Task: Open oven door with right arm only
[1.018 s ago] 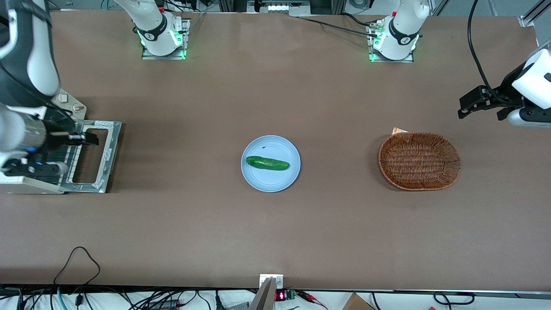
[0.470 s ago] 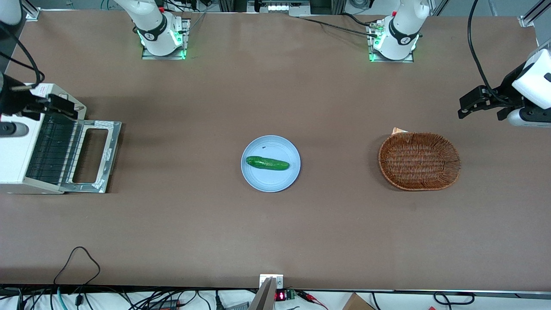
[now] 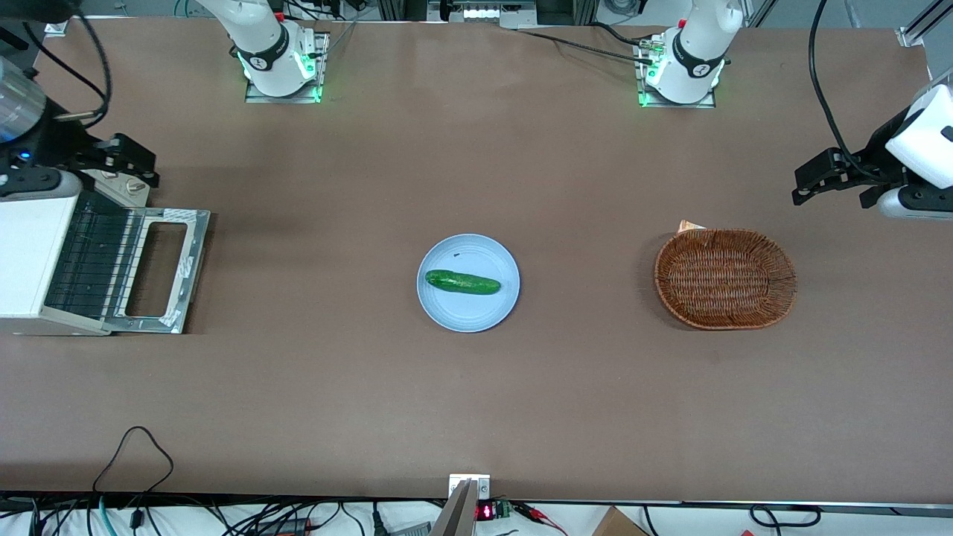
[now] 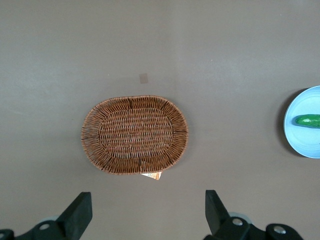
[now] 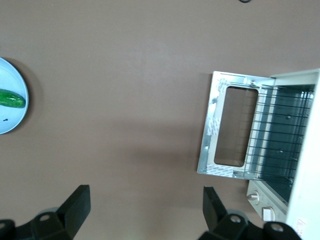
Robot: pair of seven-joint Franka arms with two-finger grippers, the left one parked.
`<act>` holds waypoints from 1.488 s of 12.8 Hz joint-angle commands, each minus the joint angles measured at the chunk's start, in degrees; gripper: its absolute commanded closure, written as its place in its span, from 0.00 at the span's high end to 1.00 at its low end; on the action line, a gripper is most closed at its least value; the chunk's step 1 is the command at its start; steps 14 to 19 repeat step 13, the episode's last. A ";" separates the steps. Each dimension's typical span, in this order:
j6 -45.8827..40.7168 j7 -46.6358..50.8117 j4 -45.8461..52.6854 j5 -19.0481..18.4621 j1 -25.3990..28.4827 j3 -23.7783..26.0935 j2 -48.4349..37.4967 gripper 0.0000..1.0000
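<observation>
You are looking down on a long brown table. At the working arm's end sits a white toaster oven, and its oven door lies folded all the way down, flat on the table, shiny metal inner side up, with the window showing the brown table through it. The wire rack inside the oven is in plain sight. The right arm hangs above the oven, nearer to the front camera than the door, and its black gripper is above the oven's knob strip, touching nothing. The wrist camera shows its two fingers spread wide apart with only bare table between them. Near the middle of the table a pale blue plate holds a green cucumber. Toward the parked arm's end lies an oval wicker basket, with a small tan tag poking out from under its rim.
</observation>
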 commanded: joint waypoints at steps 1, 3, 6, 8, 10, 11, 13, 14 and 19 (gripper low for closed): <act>0.97 0.14 0.21 1.01 2.66 -3.21 0.11 1.00; 0.89 0.14 0.48 1.01 3.90 -4.27 0.29 1.00; 0.10 0.23 0.57 1.36 2.07 -3.67 -0.15 0.99; 0.09 0.31 0.48 1.63 -3.02 1.06 -0.15 1.00; 0.09 0.31 0.48 1.63 -4.19 2.58 -0.15 1.00; 0.09 0.23 0.48 1.63 -4.19 2.58 -0.15 1.00; 0.09 0.23 0.48 1.63 -4.19 2.58 -0.24 0.99; 0.09 0.23 0.48 1.63 -4.19 2.58 -0.24 0.99; 0.09 0.23 0.48 1.63 -4.19 2.58 -0.24 0.99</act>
